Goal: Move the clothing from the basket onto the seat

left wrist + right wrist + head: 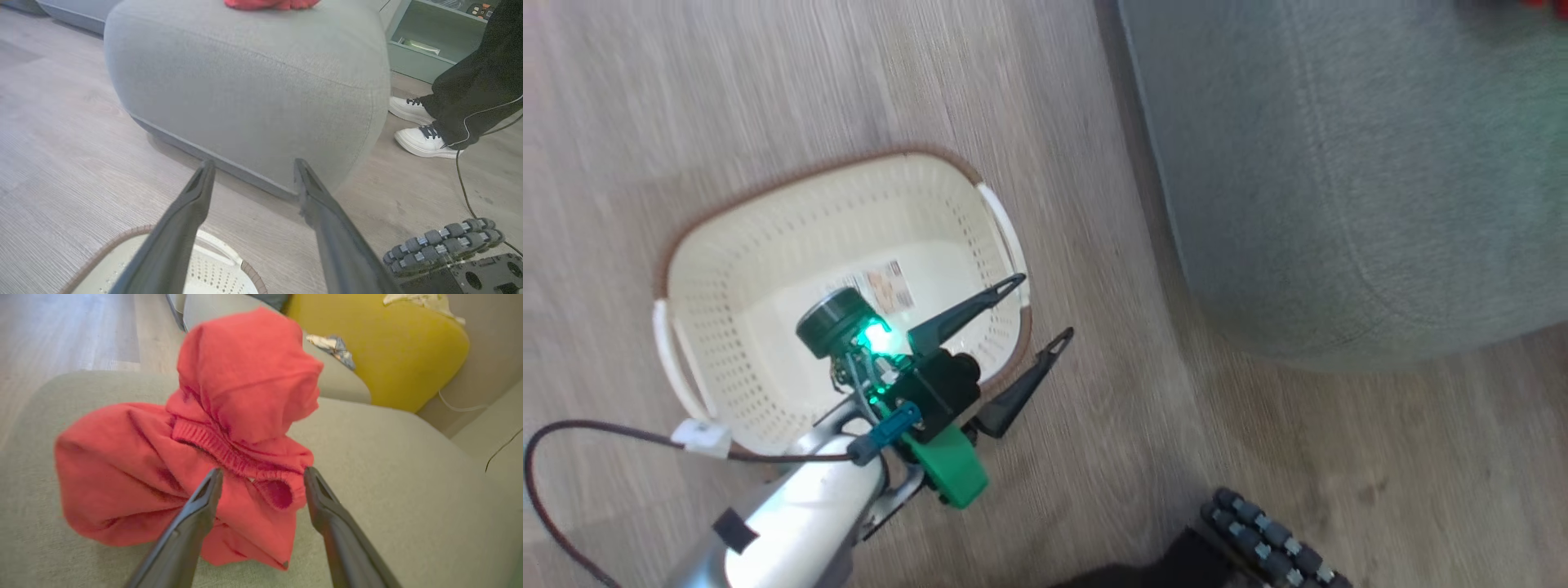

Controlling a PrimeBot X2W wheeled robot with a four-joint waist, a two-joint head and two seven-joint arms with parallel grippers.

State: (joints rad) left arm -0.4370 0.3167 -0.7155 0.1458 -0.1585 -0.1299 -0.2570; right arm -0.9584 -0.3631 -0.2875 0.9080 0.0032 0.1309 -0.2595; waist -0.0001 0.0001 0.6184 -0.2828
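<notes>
The red clothing (245, 375) lies bunched on the grey-green seat (388, 477). My right gripper (263, 471) is open just above it, one finger on each side of the ribbed hem. The cream basket (735, 245) stands on the floor left of the seat (1356, 180), and only a paper label shows inside it. Over the basket's right rim my left gripper (1039, 310) hangs open and holds nothing. In the left wrist view that gripper (254, 163) points at the seat's side (245, 94), with the clothing (271, 4) on top and the basket rim (122, 237) below.
A person's white shoes (423, 141) and dark trouser leg stand on the wooden floor to the right of the seat. My base's roller wheel (1270, 539) is near the seat's front. A yellow cushion (388, 347) lies behind the seat. A teal shelf unit (425, 49) is beyond it.
</notes>
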